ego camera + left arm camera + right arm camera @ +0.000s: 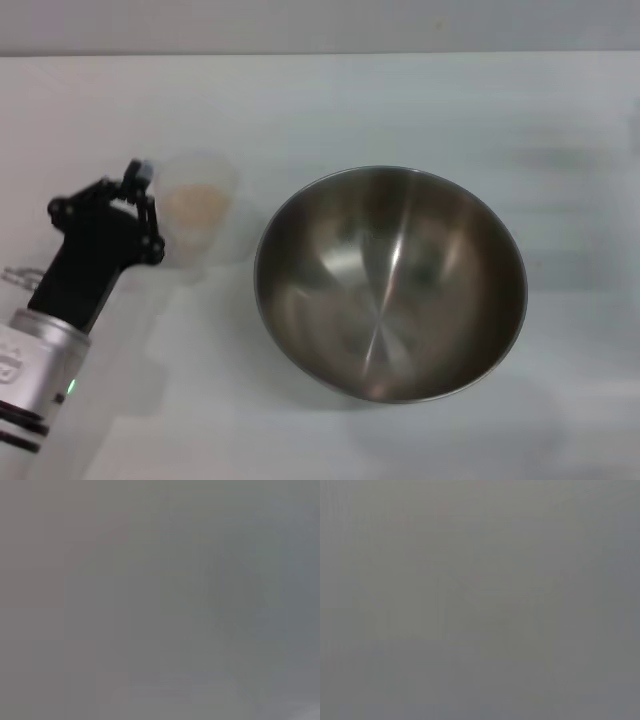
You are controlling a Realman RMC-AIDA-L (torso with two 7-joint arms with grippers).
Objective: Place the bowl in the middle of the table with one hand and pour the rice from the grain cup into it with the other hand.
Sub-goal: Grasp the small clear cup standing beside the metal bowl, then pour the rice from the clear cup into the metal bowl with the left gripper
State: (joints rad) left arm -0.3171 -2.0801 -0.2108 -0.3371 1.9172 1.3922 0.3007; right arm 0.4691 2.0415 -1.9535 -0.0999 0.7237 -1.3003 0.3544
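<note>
The bowl point(390, 282) is a large steel bowl standing upright and empty on the white table point(400, 110), a little right of the middle in the head view. The grain cup point(198, 215) stands upright to its left, apart from it, with rice point(196, 205) inside as a pale heap. My left gripper point(143, 205) is at the cup's left side, close against it; its arm comes in from the lower left. The right gripper is out of view. Both wrist views show only flat grey.
The table's far edge point(320, 53) runs along the top of the head view. Bare tabletop lies in front of the bowl and to its right.
</note>
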